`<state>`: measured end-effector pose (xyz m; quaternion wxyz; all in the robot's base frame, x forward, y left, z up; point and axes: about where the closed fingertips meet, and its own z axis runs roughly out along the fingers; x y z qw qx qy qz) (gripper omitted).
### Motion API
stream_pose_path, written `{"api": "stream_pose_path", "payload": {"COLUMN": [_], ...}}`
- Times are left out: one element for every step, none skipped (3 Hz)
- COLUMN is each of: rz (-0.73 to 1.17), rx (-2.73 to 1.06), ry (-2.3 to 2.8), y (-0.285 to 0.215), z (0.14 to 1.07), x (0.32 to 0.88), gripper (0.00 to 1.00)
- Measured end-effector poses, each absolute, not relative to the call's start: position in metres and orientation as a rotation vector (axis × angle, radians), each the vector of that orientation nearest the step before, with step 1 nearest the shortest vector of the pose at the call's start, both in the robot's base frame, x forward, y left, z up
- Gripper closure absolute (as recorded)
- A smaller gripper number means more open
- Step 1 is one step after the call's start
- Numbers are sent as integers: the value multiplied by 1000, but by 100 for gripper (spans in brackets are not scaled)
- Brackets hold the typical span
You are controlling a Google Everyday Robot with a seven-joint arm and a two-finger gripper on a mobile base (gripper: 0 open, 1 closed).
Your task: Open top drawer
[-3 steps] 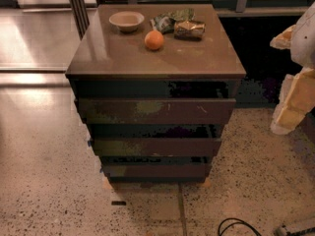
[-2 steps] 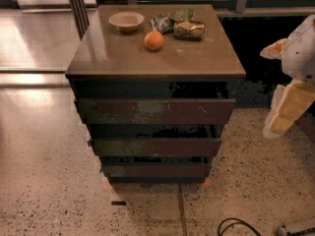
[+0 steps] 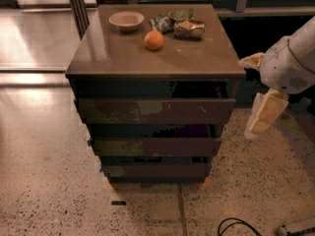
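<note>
My gripper (image 3: 265, 113) hangs to the right of the cabinet (image 3: 98, 58), clear of it and touching nothing, a little higher than the cabinet top; I cannot tell whether it is open or closed. The top drawer's wide dark front, worn with greenish patches, sits just under the cabinet top with a dark gap above it. Below it come two slimmer drawer fronts (image 3: 155, 146), stacked one under the other. On the cabinet top, towards the back, stand a pale bowl (image 3: 126, 20), an orange (image 3: 154, 40) just in front of it, and two crumpled snack packets (image 3: 189, 29) to the right. A dark cable (image 3: 236, 225) curls on the speckled floor (image 3: 44, 181) at lower right.
</note>
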<state>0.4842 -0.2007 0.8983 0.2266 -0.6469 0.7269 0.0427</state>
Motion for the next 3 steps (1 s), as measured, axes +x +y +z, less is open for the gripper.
{"api": "stream_pose_path", "payload": {"rz": [142,164,174], "rx": [-1816,-1848,-1848], "ry": [1965,1967,1958], "y": [-200,-205,-202], "z": [873,830,822], "x": [491,492,493], "gripper": [0,0,0]}}
